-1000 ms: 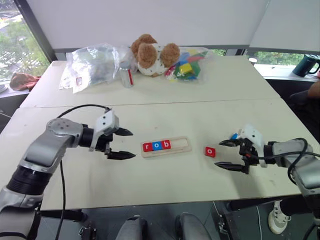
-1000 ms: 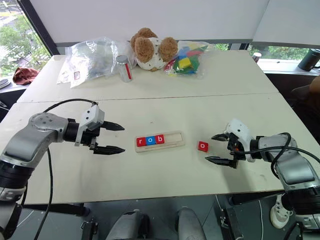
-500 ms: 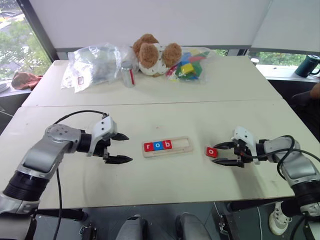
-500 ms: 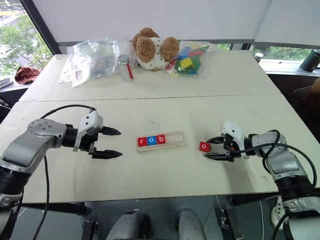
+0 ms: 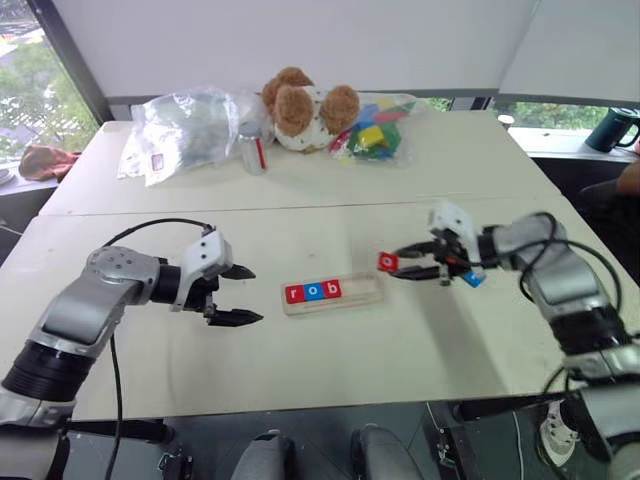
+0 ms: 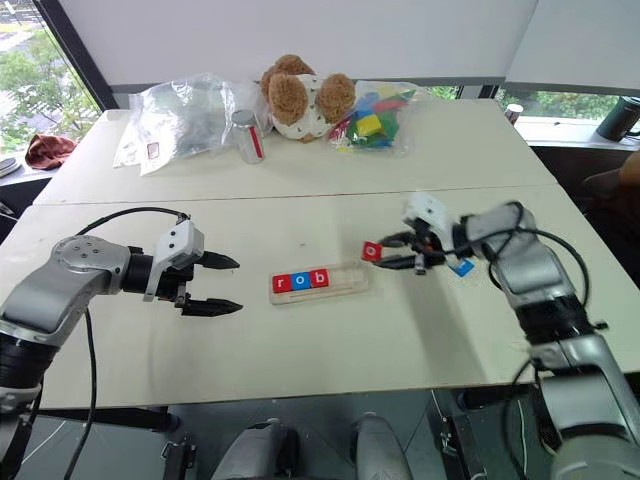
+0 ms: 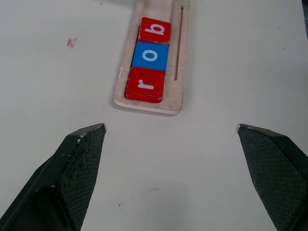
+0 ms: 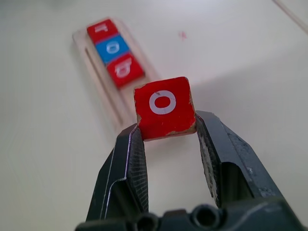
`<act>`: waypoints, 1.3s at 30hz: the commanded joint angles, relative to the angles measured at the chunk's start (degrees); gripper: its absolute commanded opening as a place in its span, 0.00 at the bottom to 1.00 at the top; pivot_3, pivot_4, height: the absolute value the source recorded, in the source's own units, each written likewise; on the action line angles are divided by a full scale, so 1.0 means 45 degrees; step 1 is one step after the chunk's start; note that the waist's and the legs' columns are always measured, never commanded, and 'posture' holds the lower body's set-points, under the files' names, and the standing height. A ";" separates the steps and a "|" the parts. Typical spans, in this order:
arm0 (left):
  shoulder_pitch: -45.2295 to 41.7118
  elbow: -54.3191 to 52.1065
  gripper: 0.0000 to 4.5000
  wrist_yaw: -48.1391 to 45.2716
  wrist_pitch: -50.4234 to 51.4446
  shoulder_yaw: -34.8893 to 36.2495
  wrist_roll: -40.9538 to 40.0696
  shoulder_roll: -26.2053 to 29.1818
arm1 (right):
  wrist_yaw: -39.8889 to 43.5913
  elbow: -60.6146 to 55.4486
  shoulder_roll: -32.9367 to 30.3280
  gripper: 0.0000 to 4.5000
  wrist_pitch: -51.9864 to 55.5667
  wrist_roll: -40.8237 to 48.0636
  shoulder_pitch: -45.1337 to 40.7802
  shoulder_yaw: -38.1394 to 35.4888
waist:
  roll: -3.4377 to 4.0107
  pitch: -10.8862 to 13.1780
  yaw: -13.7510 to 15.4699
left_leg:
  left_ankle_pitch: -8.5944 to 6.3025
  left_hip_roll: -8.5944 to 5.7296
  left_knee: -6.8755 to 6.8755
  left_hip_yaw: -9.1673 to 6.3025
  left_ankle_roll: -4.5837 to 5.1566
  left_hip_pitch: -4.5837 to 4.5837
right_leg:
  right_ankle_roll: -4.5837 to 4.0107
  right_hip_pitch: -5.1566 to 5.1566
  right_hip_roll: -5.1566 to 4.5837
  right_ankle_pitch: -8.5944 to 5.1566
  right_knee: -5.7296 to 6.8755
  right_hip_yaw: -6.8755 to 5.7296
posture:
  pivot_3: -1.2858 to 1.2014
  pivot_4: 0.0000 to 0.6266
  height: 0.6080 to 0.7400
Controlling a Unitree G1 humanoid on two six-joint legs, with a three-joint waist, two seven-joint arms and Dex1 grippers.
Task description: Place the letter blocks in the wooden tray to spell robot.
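Red "o" block (image 8: 164,108) pinched in right end effector (image 5: 408,266) above wooden tray (image 5: 333,294); left end effector (image 5: 244,295) spread wide.

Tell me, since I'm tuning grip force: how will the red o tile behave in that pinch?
The red o tile looks stiff, probably wood: chipped paint, square edges. Likely light; the right tool carries it above the table by two edges alone. It might pivot, since only its lower part sits between the fingers.
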 commanded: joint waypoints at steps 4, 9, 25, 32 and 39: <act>-0.0043 -0.0245 1.00 0.0201 -0.0103 0.0173 0.0120 -0.0084 | 0.0728 0.2112 0.1038 0.24 -0.0972 -0.1510 -0.1563 0.1812 | -0.0002 -0.0001 0.0084 | 0.0003 -0.0019 0.0002 -0.0008 -0.0005 -0.0025 | 0.0000 -0.0001 -0.0018 0.0000 -0.0020 -0.0011 | 0.52 0.24 1.00; 0.0390 -0.0616 1.00 0.0439 0.0009 0.0321 0.0073 -0.0076 | 0.1356 0.3608 0.1488 0.24 -0.2198 -0.2157 -0.2223 0.2471 | -0.0002 0.0000 -0.0032 | 0.0032 -0.0025 0.0002 0.0004 -0.0060 -0.0056 | 0.0002 -0.0033 -0.0025 0.0001 -0.0032 -0.0010 | 0.52 0.24 1.00; 0.0924 -0.1036 1.00 0.0962 0.0123 0.0462 0.0021 -0.0070 | 0.1659 0.4984 0.2532 0.24 -0.3361 -0.2722 -0.2657 0.2386 | -0.0001 0.0000 -0.0033 | 0.0038 -0.0018 0.0000 -0.0002 -0.0072 -0.0055 | 0.0001 -0.0039 -0.0021 0.0001 -0.0025 -0.0012 | 0.52 0.24 1.00; 0.0904 -0.1019 1.00 0.1005 0.0106 0.0442 0.0009 -0.0069 | 0.1888 0.4271 0.2524 0.24 -0.3140 -0.2594 -0.2290 0.2346 | -0.0001 0.0000 -0.0040 | 0.0038 -0.0018 0.0000 -0.0003 -0.0074 -0.0055 | 0.0001 -0.0039 -0.0021 0.0001 -0.0025 -0.0013 | 0.52 0.24 1.00; 0.0751 -0.0819 1.00 0.0990 -0.0018 0.0360 0.0126 -0.0114 | 0.1855 0.4037 0.2546 0.24 -0.2919 -0.2561 -0.2237 0.2286 | -0.0001 0.0000 -0.0039 | 0.0039 -0.0018 0.0000 -0.0004 -0.0074 -0.0055 | 0.0001 -0.0039 -0.0021 0.0001 -0.0025 -0.0014 | 0.52 0.24 1.00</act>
